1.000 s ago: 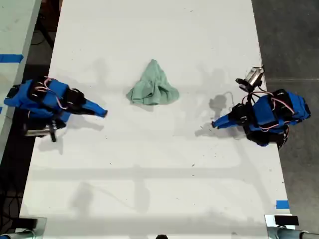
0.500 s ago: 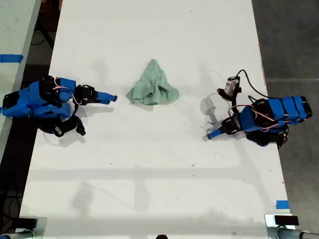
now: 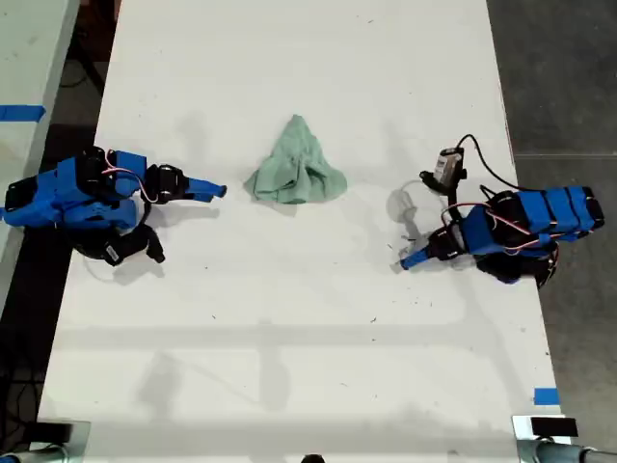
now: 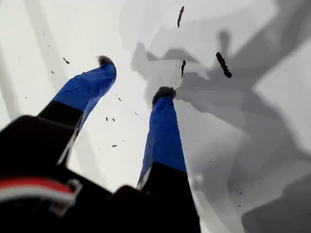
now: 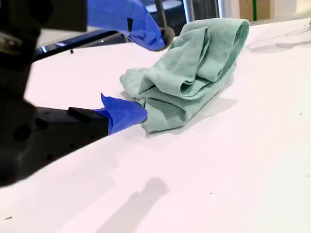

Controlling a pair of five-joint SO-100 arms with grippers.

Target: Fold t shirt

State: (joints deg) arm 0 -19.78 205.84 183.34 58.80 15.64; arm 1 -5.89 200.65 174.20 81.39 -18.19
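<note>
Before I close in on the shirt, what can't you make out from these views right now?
- t shirt: sleeves, collar and hems are buried in its own folds, in both the exterior and second wrist views.
- my second gripper: the second wrist view's angle hides whether its lower fingertip touches the cloth.
- my first gripper: the first wrist view's frame cuts the shirt off, showing only the table.

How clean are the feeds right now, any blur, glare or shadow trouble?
Exterior view: sharp, even light, soft arm shadows on the table. First wrist view: overlapping grey shadows, near housing blurred. Second wrist view: the t shirt is sharp, dark foreground blurred.
</note>
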